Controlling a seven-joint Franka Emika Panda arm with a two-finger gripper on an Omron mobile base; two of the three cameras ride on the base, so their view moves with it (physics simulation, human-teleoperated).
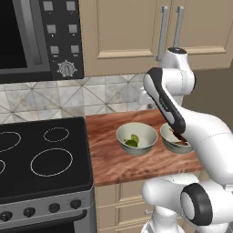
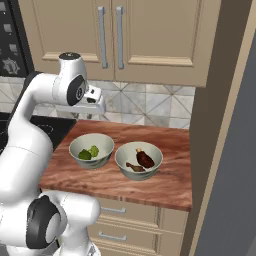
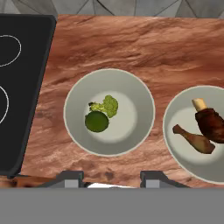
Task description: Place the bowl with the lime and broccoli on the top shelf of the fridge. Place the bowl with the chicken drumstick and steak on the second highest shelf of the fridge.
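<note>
Left to right: black stovetop (image 3: 22, 87) on the left, touching the wooden counter (image 3: 131, 39); on the counter, the bowl with the lime and broccoli (image 3: 109, 112) sits just beside the stovetop edge, upright; inside it the lime (image 3: 96, 121) touches the broccoli (image 3: 106, 106), both left of the bowl's middle; to its right, close but apart, the second bowl (image 3: 175, 131) holds the chicken drumstick (image 3: 193, 139) and the steak (image 3: 211, 123), which here shows a pale bone stub on top; the meat pieces lie near each other, contact unclear.

Gripper (image 3: 111, 179) hovers above the green bowl's near rim, holding nothing; fingertips (image 3: 70, 177) stand apart with a clear gap, not on anything; in the right base view the hand (image 2: 95, 97) is up high over the counter's back, well above both bowls.

Fridge side (image 2: 230, 190) is the grey slab at far right of the right base view; shelves hidden, door state can't tell.

Handling, judged: bowl looks ceramic, stiff, smooth glaze so slippery, breakable if dropped; moderate weight, contents light and loose; the lime could roll if tilted; no handle, so take hold by the rim wall, one finger inside, one outside, on the side clear of the food; keep level on the carry.
</note>
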